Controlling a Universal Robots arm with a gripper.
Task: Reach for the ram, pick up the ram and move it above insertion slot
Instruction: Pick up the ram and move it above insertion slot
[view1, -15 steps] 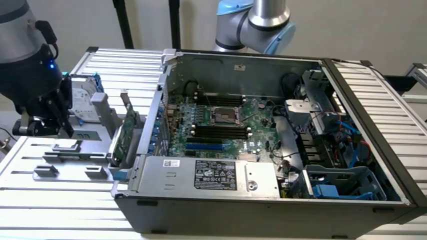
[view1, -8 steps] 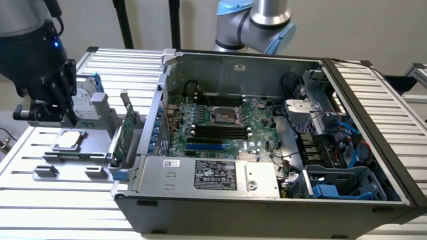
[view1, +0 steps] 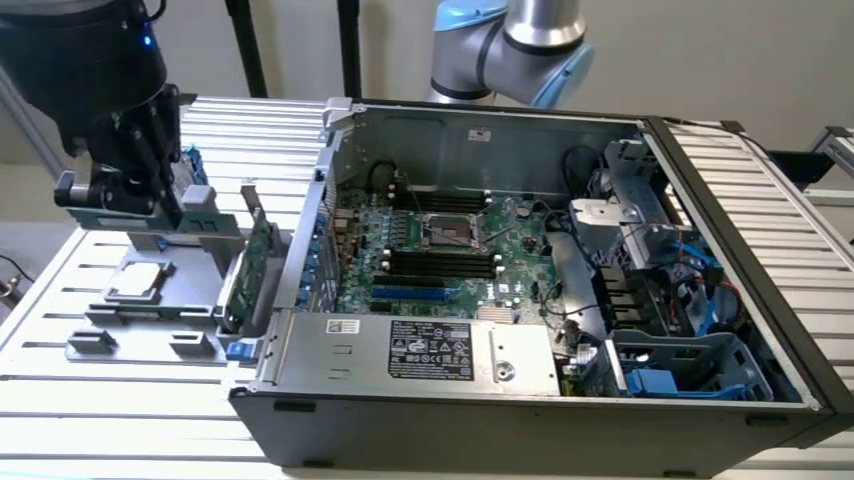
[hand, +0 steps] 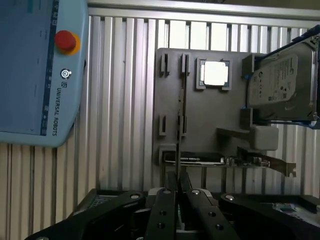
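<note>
We read "UNIVERSAL ROBOTS" on the pale blue pendant (hand: 37, 70). Black end effector (hand: 177, 192) closed, gripping the thin edge-on ram stick (hand: 178, 125) above the grey fixture tray (hand: 200, 115).

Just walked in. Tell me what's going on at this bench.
A Universal Robots arm is working beside an open computer case on a slatted metal table. Its gripper is over a grey parts tray, lined up with the ram, a thin stick held in the air above the tray. The fingers look closed around the stick's near end. A hard drive, a processor chip and an expansion card sit on the tray.
</note>
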